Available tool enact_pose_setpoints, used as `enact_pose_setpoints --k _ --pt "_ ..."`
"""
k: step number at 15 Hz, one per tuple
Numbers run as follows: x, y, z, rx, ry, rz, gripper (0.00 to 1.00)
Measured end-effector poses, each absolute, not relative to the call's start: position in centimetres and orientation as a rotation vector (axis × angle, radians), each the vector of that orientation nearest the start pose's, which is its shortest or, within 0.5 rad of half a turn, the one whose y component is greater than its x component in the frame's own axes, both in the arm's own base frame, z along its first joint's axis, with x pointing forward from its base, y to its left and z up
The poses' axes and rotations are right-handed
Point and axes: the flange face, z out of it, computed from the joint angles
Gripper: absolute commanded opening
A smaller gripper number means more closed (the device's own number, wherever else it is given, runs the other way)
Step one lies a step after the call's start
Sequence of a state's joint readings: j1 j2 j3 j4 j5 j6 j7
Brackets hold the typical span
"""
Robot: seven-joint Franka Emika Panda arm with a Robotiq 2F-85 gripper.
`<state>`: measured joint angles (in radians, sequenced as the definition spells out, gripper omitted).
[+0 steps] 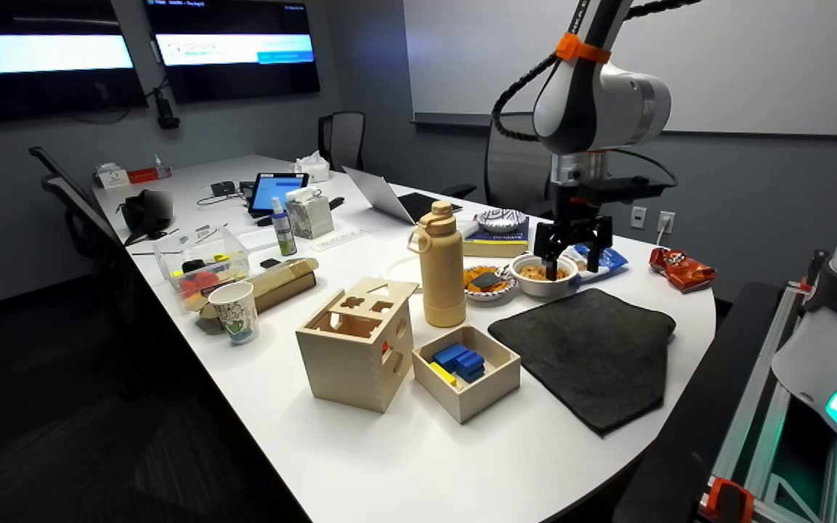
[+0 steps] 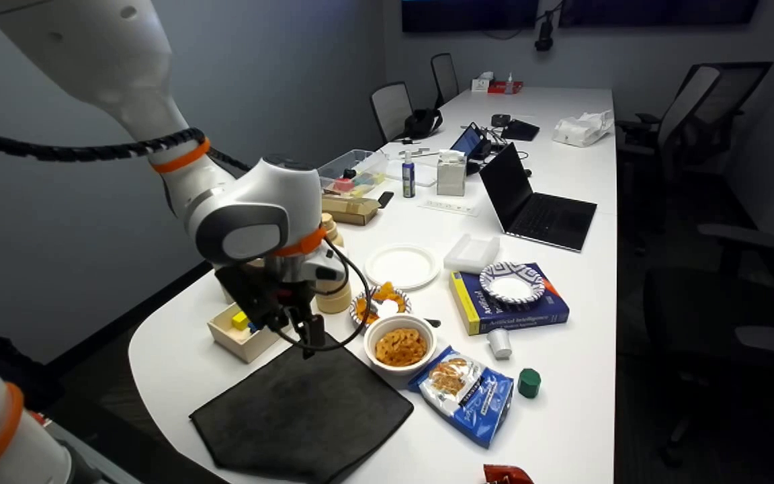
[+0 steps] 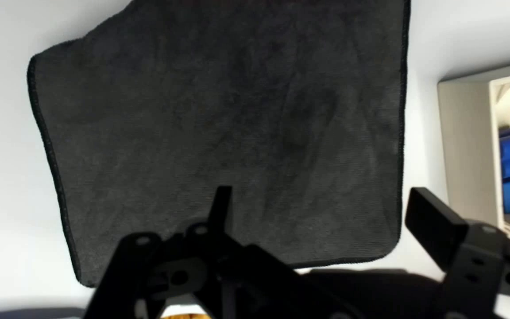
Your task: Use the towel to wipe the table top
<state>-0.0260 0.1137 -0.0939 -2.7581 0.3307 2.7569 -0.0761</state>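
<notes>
The black towel (image 3: 237, 133) lay spread out on the white worktop (image 1: 404, 465), near its rounded end, its outline slanting across at one corner. Above it hung the hand (image 3: 319, 197) (how high was hard to judge), its two fingers (image 3: 432, 226) parted wide; in the wrist view one fingertip showed over the towel and the other just past its edge, over the white surface.

Just beside the towel sat an open wooden box (image 1: 495, 387) with blue blocks (image 1: 462, 361) and a yellow block (image 1: 443, 373) inside. Next to that stood a taller wooden box (image 1: 346, 370) with shaped holes, and close to both a tan bottle (image 1: 444, 280), upright. Near another edge of the towel a white bowl (image 2: 431, 344) held brown snacks (image 2: 400, 347), with a blue snack bag (image 2: 464, 396) just beside it. A patterned bowl (image 2: 512, 289) rested on a thick book (image 2: 528, 314), a green block (image 2: 529, 382) lay near the book, and farther along stood an open laptop (image 2: 551, 218). A paper cup (image 1: 235, 312) stood upright near the worktop's long edge.
</notes>
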Motion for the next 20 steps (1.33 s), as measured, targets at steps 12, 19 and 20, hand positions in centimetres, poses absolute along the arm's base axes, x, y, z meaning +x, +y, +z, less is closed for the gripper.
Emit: enact_pose_setpoints --k 12,19,20 --pt "35.8 -10.0 6.7 -2.843 0.865 0.306 1.0" --pt "36.2 -11.3 2.3 -2.803 0.909 0.378 0.59" --pt "36.3 -11.3 2.1 -2.798 0.905 0.378 0.49"
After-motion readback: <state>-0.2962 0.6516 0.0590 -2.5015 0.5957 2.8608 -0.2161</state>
